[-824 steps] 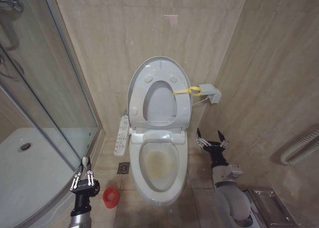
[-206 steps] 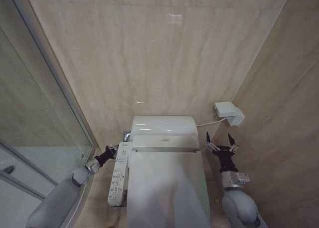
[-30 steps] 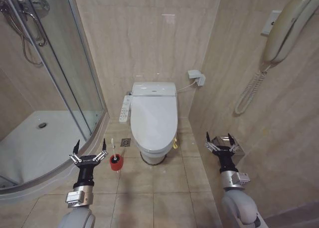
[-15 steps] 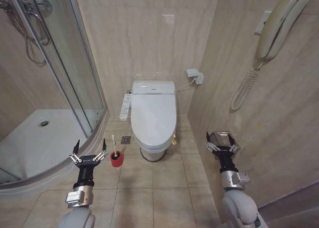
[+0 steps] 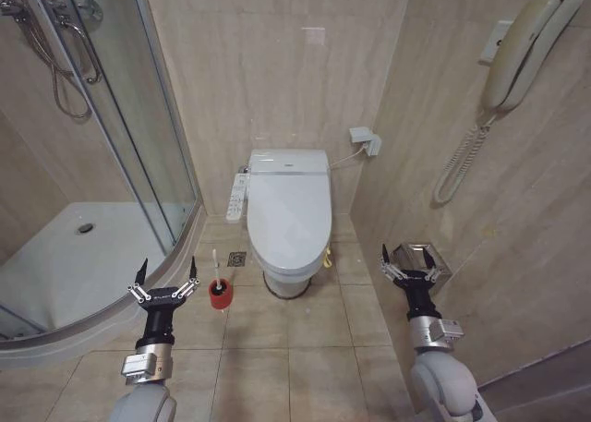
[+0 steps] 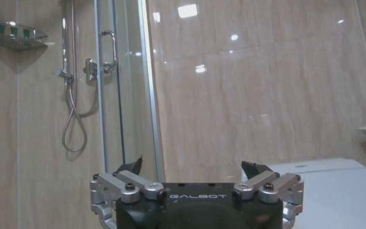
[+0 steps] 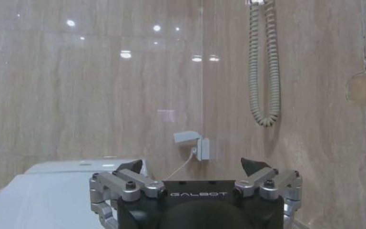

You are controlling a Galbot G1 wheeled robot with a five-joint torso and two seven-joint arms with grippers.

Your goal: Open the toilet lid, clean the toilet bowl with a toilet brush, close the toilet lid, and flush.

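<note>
Your toilet lid (image 5: 289, 214) lies closed on the toilet at the far wall. The toilet brush (image 5: 217, 283) stands in its red holder cup (image 5: 219, 296), just right of your left gripper (image 5: 164, 280), untouched. Left gripper and right gripper (image 5: 407, 262) both spread wide, holding nothing.

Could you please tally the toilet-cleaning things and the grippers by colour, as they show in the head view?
White: 2, the toilet lid and the toilet brush handle.
Red: 1, the brush holder cup.
Black and silver: 2, the left gripper and the right gripper.
Total: 5.
</note>
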